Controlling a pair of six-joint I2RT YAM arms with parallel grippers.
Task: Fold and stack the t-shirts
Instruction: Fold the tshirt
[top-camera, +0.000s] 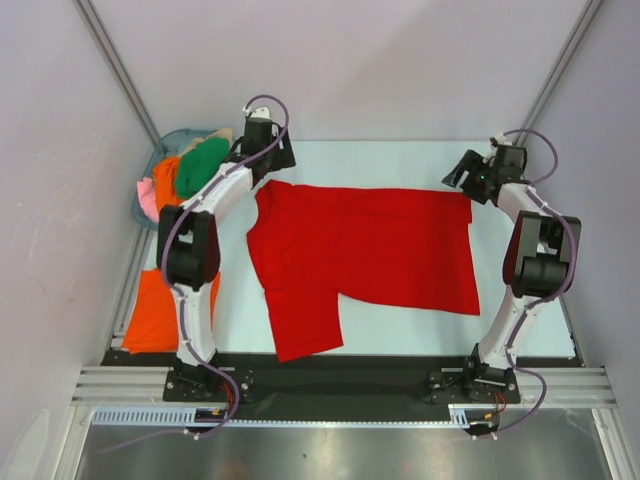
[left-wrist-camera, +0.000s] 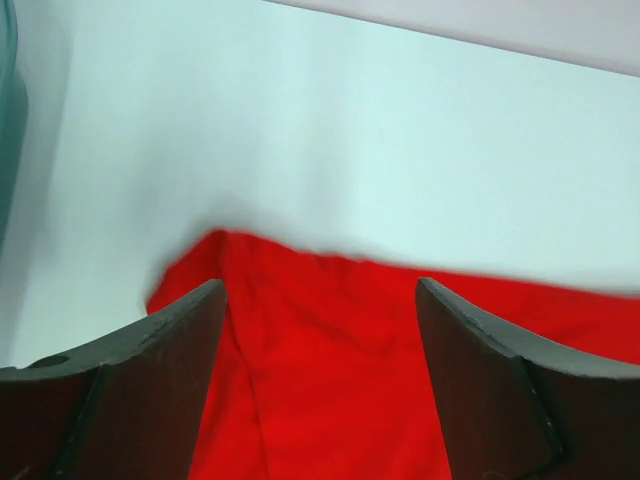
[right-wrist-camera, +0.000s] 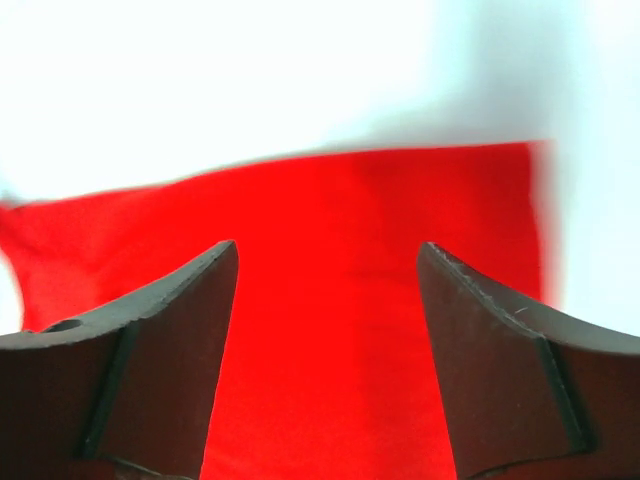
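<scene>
T-shirt (top-camera: 372, 248), red, lies spread — left hand (left-wrist-camera: 320, 296), right hand (right-wrist-camera: 328, 256) open.

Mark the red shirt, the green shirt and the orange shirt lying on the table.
Red shirt (top-camera: 380, 250), top view, middle of its body.
Green shirt (top-camera: 200, 166), top view, its bunched middle.
Orange shirt (top-camera: 150, 315), top view, its left part.

The bright red cloth t-shirt (top-camera: 380, 250) looks soft and matt; pale table top (top-camera: 400, 160) smooth; far-left blue-grey basket (left-wrist-camera: 6, 130) plastic.
</scene>
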